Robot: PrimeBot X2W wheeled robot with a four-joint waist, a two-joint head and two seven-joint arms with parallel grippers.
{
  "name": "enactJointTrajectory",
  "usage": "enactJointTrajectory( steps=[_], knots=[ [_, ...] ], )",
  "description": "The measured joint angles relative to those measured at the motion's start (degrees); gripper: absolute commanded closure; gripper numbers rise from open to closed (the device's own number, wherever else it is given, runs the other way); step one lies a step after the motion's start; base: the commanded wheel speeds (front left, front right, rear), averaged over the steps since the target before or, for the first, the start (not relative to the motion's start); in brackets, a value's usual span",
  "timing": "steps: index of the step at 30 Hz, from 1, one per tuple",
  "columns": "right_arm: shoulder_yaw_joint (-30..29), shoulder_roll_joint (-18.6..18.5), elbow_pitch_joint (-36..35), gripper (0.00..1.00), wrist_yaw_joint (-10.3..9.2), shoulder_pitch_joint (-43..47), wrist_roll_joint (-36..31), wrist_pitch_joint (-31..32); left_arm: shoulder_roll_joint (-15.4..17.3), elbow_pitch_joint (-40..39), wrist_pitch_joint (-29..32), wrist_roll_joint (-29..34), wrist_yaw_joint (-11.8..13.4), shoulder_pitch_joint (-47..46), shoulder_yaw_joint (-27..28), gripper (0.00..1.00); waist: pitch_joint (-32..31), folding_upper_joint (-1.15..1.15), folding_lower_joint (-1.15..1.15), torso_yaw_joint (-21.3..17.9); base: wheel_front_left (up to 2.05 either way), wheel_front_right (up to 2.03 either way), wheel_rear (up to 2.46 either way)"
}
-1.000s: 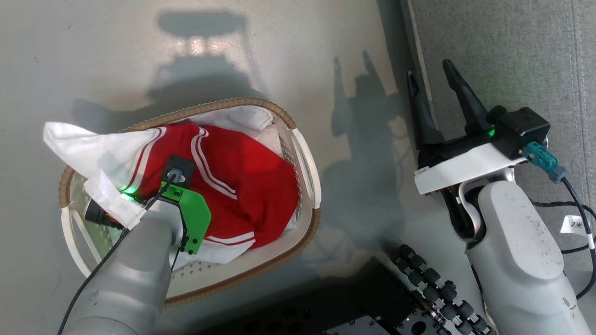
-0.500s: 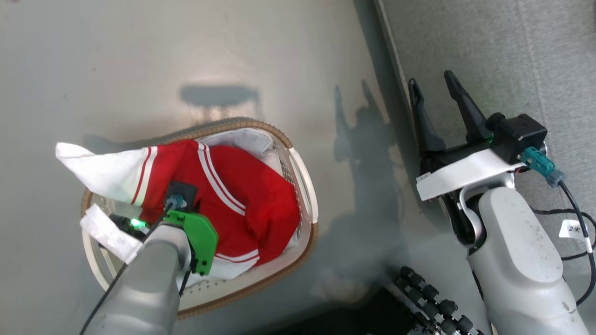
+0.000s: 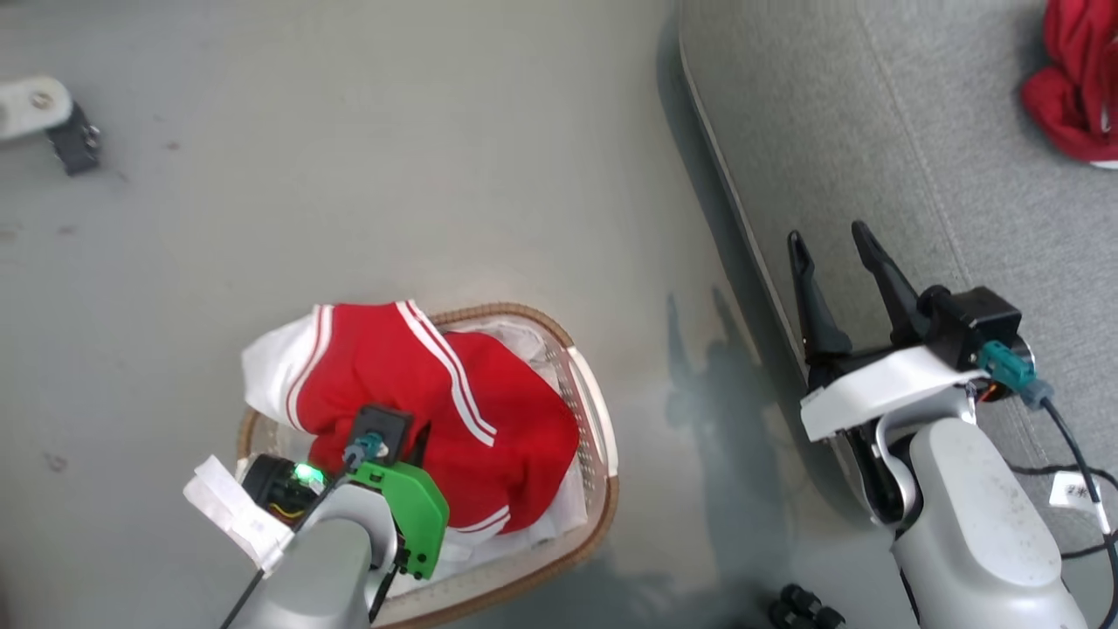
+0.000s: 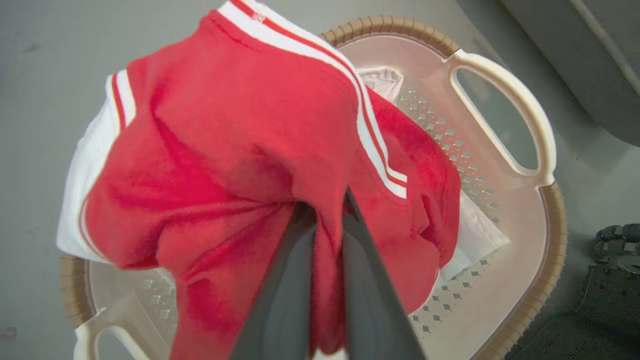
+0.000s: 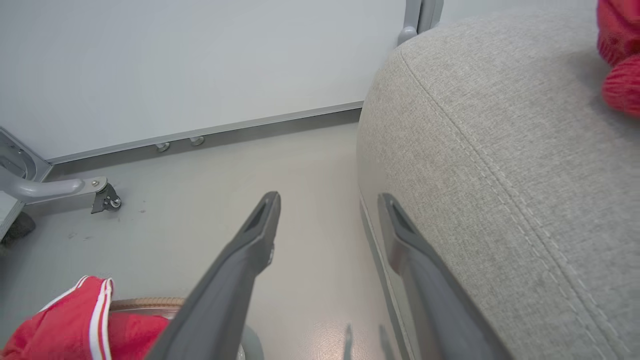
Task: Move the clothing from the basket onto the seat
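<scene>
The clothing (image 3: 437, 393), red with white panels and striped trim, bulges up out of the basket (image 3: 603, 489) on the floor. In the left wrist view my left gripper (image 4: 327, 200) is shut on a fold of the red clothing (image 4: 225, 150), which hangs over the perforated basket (image 4: 550, 260) and its white liner (image 4: 475, 235). The head view hides most of those fingers under the wrist and fabric. My right gripper (image 3: 828, 234) stands open and holds nothing, over the edge of the grey seat (image 3: 917, 131). In the right wrist view the right gripper (image 5: 328, 197) points along the seat's (image 5: 500, 125) rounded corner.
Another red garment (image 3: 1074, 87) lies on the seat at the far right. A grey caster leg (image 3: 52, 114) sits on the floor at the upper left, below a white wall (image 5: 200, 60). Black rollers of my base (image 3: 799, 607) show at the bottom.
The head camera has swung, sliding the whole scene down and bringing in more seat. The left gripper has lifted the clothing; its white sleeve has drawn in off the basket rim. The right gripper stays open.
</scene>
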Motion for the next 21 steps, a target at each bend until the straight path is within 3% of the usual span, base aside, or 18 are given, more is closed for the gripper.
enactJointTrajectory(
  steps=[11, 21],
  knots=[
    [-1.0, 0.0, 1.65, 0.0, 0.0, 6.06, -0.92, 0.0, -0.03, -13.32, -0.29, -5.94, 1.57, 7.42, -2.57, 1.0, -11.28, 0.0, 0.0, 3.06, 0.0, 0.0, 0.0],
    [-0.54, 0.0, 2.75, 0.0, 0.0, 11.1, -0.92, 0.0, -0.05, -25.91, -0.34, -4.94, 3.36, 11.35, 0.01, 1.0, -19.98, 0.0, 0.0, 5.15, 0.0, 0.0, 0.0]
  ],
)
